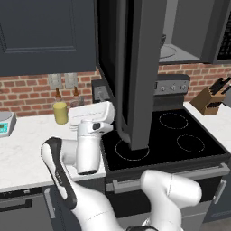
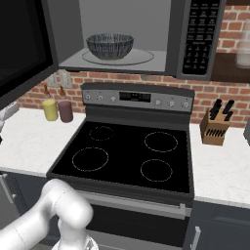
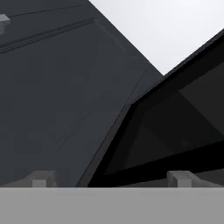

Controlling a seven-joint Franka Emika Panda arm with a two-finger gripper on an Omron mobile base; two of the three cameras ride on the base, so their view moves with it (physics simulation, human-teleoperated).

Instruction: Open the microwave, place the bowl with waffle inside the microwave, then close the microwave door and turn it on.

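Note:
The microwave (image 2: 195,44) hangs above the stove with its cavity exposed. Inside, the bowl (image 2: 110,46), dark with a light streaked rim, sits on the round glass plate (image 2: 141,58). The bowl's wall hides the waffle. The microwave door (image 1: 144,67) is swung far out toward me, and its black window (image 2: 22,44) shows at the upper left of the right base view. My gripper (image 3: 110,180) is open and holds nothing, its fingertips (image 3: 41,179) wide apart. It points at the door's outer face near the lower edge. In the left base view the white hand (image 1: 92,113) is just left of the door.
Below is the black stove (image 2: 127,156) with several burner rings and a knob panel (image 2: 136,97). A yellow jar (image 2: 50,110) and a maroon jar (image 2: 65,111) stand on the left counter, and a knife block (image 2: 214,128) on the right one. A kitchen scale (image 1: 5,122) sits far left. Dark cabinets (image 1: 40,31) hang above.

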